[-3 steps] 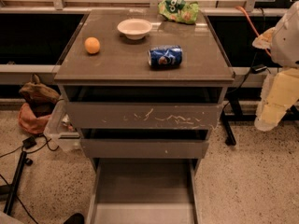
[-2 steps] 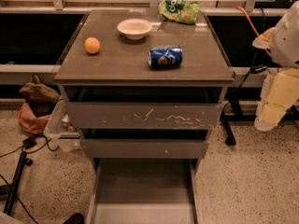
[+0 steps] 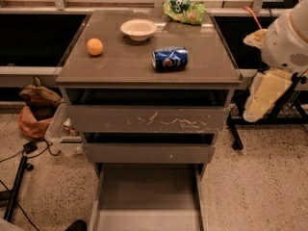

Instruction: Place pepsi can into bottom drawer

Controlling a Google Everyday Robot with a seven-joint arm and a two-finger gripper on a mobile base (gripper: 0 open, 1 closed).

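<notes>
On the table (image 3: 120,69), slightly toward 3 o'clock of centre, the pepsi can (image 3: 170,58) is seen lying on its side, unmoved since a second ago, so pick-up is judged unstarted, the bottom drawer (image 3: 147,196) at 6 o'clock is pulled open and bare, and the hand (image 3: 263,97), off the table at 3 o'clock, cannot be told apart or together.

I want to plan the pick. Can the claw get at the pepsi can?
Probably yes: the pepsi can lies uncovered on the cabinet top, nothing close around it; the claw hangs beside the cabinet, at picture right.
</notes>
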